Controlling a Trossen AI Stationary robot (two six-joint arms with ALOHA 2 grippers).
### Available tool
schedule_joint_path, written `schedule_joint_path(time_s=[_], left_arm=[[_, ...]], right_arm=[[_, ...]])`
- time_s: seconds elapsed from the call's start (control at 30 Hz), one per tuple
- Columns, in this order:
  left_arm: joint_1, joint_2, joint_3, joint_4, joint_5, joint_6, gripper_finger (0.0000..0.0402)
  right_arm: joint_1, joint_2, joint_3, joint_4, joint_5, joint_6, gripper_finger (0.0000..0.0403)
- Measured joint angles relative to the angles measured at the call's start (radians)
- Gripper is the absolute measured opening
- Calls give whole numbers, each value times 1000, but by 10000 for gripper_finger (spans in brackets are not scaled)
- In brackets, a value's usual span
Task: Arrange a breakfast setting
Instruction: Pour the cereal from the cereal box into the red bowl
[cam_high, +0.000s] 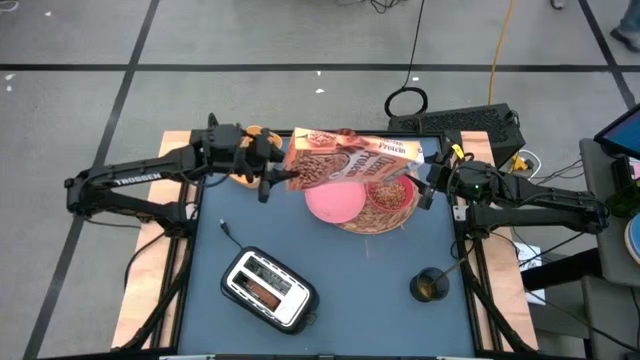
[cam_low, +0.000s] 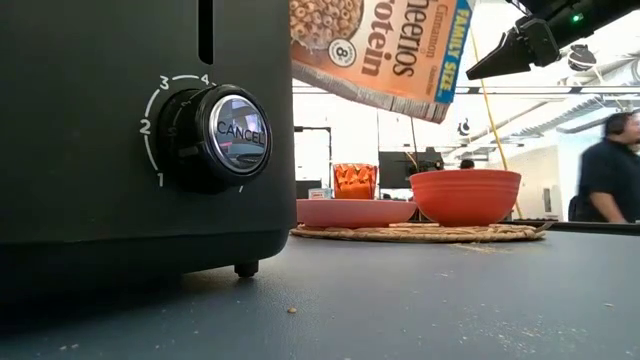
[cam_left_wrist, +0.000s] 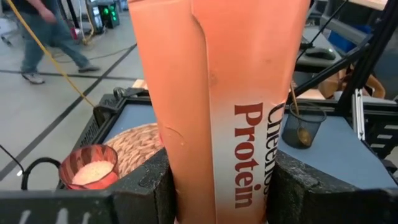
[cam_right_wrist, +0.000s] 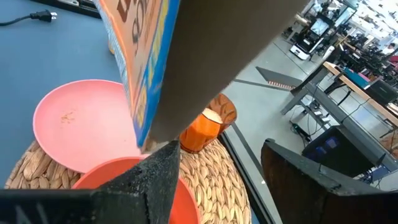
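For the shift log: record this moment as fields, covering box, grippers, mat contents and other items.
cereal box: tilted in the air above the mat
left gripper: shut on cereal box
right gripper: by the box's other end, no grip seen
woven mat: carries pink plate, red bowl, small glass
toaster: near table edge
dark cup: holds a spoon

Glossy cardboard cereal box (cam_high: 350, 160); rough, probably straw mat (cam_low: 420, 233).

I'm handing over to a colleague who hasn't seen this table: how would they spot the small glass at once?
Start at the round woven mat on the far side of the dark table, under the tilted cereal box. The small glass stands at the mat's edge beside the pink plate and red bowl. It is the only orange-tinted, see-through piece, with something white inside.
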Motion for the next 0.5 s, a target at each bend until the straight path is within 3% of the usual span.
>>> schedule_joint_path(time_s=[0.5], left_arm=[[0,-74,0,70,0,1,177]], right_arm=[[0,0,0,1,-3,80,215]])
